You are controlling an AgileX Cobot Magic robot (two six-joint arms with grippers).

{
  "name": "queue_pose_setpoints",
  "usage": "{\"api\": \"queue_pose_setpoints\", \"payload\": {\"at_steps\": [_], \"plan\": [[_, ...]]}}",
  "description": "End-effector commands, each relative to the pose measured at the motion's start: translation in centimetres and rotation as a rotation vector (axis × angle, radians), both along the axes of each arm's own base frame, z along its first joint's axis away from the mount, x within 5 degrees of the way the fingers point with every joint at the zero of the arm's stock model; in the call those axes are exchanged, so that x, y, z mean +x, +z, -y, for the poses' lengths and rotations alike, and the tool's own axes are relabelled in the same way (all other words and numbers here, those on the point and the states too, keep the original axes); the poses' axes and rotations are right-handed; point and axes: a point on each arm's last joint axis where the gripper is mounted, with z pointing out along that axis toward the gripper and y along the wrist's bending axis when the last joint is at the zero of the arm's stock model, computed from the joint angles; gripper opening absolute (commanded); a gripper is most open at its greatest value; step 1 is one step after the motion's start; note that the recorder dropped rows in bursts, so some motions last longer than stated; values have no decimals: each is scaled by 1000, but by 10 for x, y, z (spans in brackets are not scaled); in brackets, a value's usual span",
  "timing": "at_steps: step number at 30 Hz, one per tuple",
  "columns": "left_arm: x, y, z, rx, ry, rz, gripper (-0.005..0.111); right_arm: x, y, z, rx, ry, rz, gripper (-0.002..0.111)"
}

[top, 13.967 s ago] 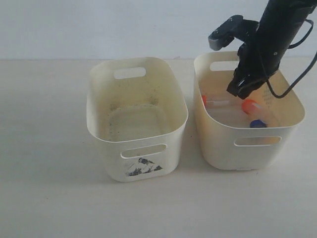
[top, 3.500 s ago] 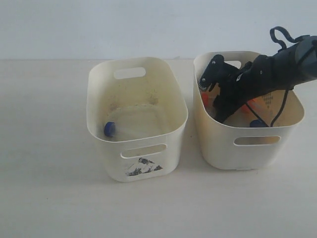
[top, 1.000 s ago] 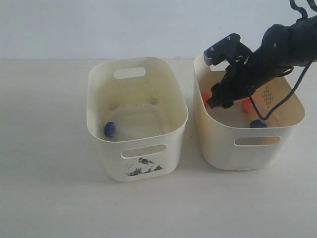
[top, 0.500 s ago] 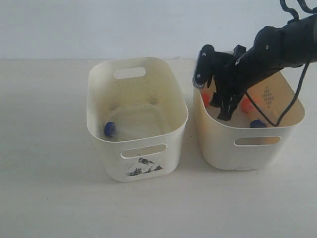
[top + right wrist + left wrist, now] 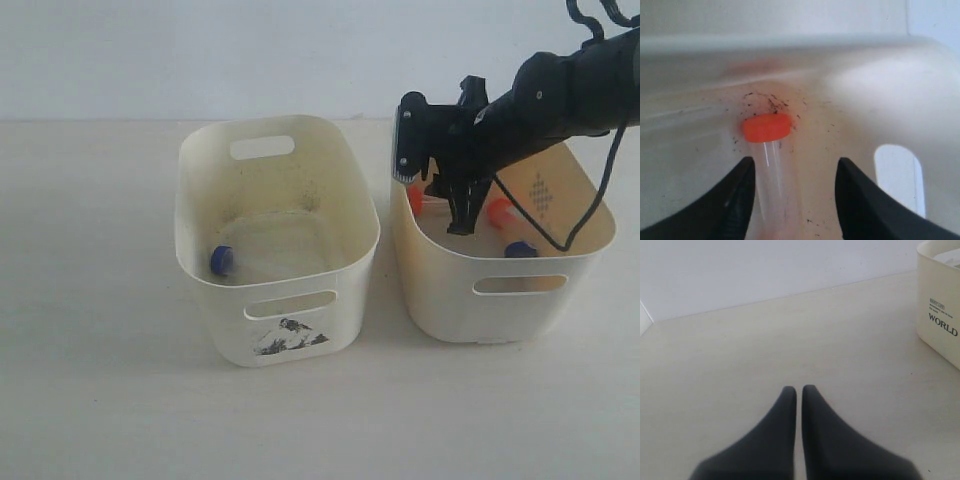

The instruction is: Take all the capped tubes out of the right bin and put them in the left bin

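Observation:
My right gripper (image 5: 457,218) reaches down into the left end of the stickerless right bin (image 5: 450,290). Its wrist view shows the gripper (image 5: 796,170) open, with a clear tube with an orange cap (image 5: 766,127) lying on the bin floor between the fingers, close to one finger (image 5: 740,195). In the exterior view the same orange cap (image 5: 414,198) peeks out beside the gripper. A second orange cap (image 5: 498,212) and a blue cap (image 5: 520,250) lie further right. One blue-capped tube (image 5: 221,260) lies in the left bin (image 5: 230,300), which bears the sticker (image 5: 288,338). My left gripper (image 5: 796,389) is shut and empty over bare table.
The two bins stand side by side with a narrow gap. In the right wrist view a slot handle (image 5: 895,175) opens in the wall just past the gripper. The left wrist view catches a cream bin's corner (image 5: 940,315) with a printed label.
My right gripper has turned and dipped lower into the right bin's left end, astride the orange-capped tube. The tubes and bins have stayed put over the last second.

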Motion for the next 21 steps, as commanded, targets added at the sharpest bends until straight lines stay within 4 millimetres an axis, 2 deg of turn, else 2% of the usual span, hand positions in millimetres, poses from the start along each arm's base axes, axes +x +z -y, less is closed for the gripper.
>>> {"api": "queue_pose_setpoints", "payload": {"at_steps": [1, 9, 15, 17, 21], "plan": [[0, 1, 0, -14, 0, 6, 4, 0, 3, 0, 40, -36, 13, 47], [0, 1, 0, -14, 0, 6, 4, 7, 3, 19, 62, -101, 41, 47], [0, 1, 0, -14, 0, 6, 4, 10, -23, 19, 64, -118, -9, 48], [0, 1, 0, -14, 0, 6, 4, 11, -29, 19, 71, -128, -23, 53], [0, 1, 0, -14, 0, 6, 4, 13, -28, 19, 75, -136, -1, 68]]}}
